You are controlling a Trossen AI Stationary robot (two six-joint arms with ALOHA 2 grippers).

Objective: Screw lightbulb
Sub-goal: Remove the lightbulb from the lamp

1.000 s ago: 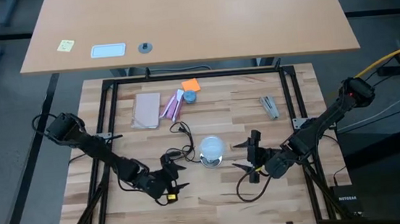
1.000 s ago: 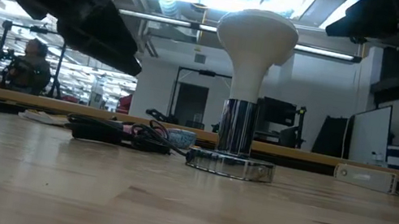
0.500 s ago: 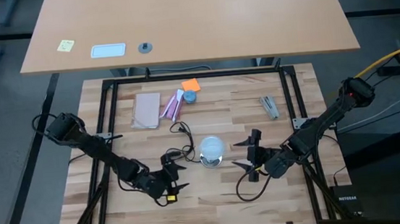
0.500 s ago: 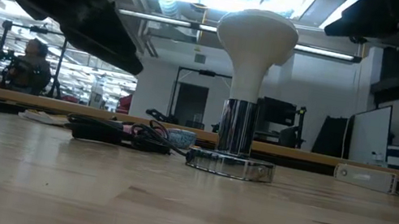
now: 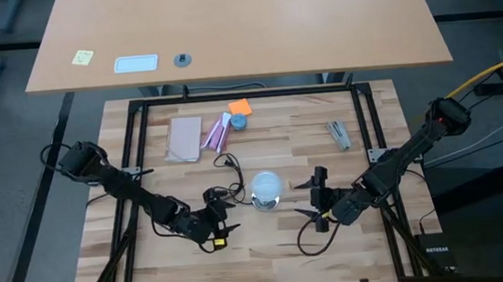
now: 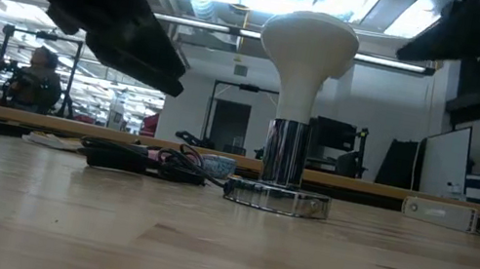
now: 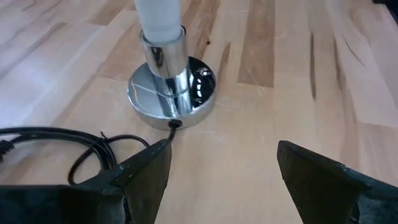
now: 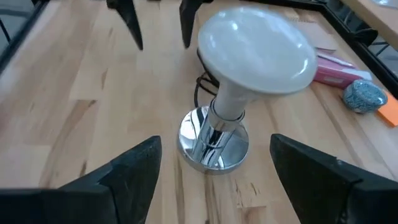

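The white lightbulb (image 5: 266, 187) stands upright in a round chrome socket (image 6: 276, 197) near the middle of the table, its broad head (image 6: 308, 43) up and its neck in the chrome sleeve. My left gripper (image 5: 221, 212) hovers open just left of the socket, which shows beyond its fingers in the left wrist view (image 7: 172, 93). My right gripper (image 5: 311, 193) hovers open just right of the bulb, facing it (image 8: 256, 53). Neither gripper has anything between its fingers.
A dark cord (image 5: 227, 175) coils on the table from the socket toward the left gripper. At the back lie a tan pad (image 5: 185, 139), a pink-and-white packet (image 5: 217, 133), an orange piece (image 5: 239, 107), a bluish ball (image 5: 239, 122) and a grey item (image 5: 338, 133). A black frame (image 5: 133, 142) edges the table.
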